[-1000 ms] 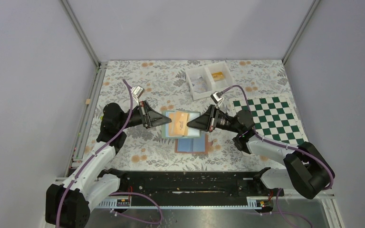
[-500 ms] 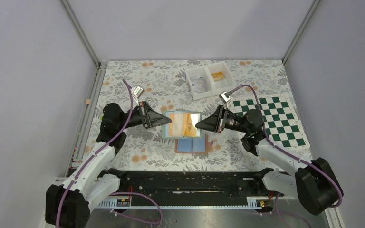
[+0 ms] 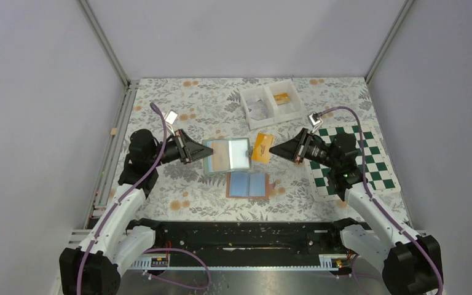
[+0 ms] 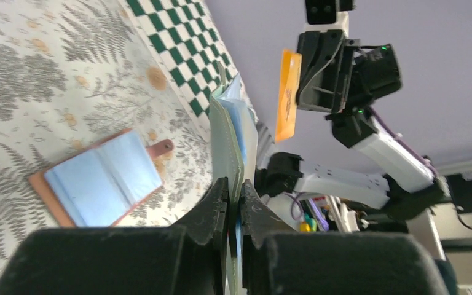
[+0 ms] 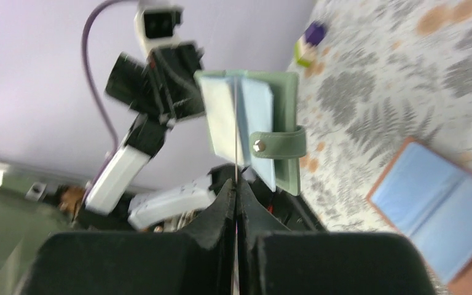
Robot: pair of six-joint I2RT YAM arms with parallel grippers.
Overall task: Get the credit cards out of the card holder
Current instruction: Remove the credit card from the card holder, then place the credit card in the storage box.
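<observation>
My left gripper is shut on the edge of a sage-green card holder with light-blue inner panels and holds it open above the table. In the left wrist view, the fingers pinch its cover. My right gripper is shut on an orange credit card, held just right of that holder and apart from it. The card also shows in the left wrist view and edge-on in the right wrist view. A tan-brown card holder lies open on the table, blue panels up.
A white two-compartment tray stands at the back with an orange item in its right half. A green-and-white chessboard mat lies at the right under my right arm. The table's metal frame runs along the left edge.
My right gripper has pulled the orange card out of the green holder and moved right with it. My left gripper has drawn back left with the holder.
</observation>
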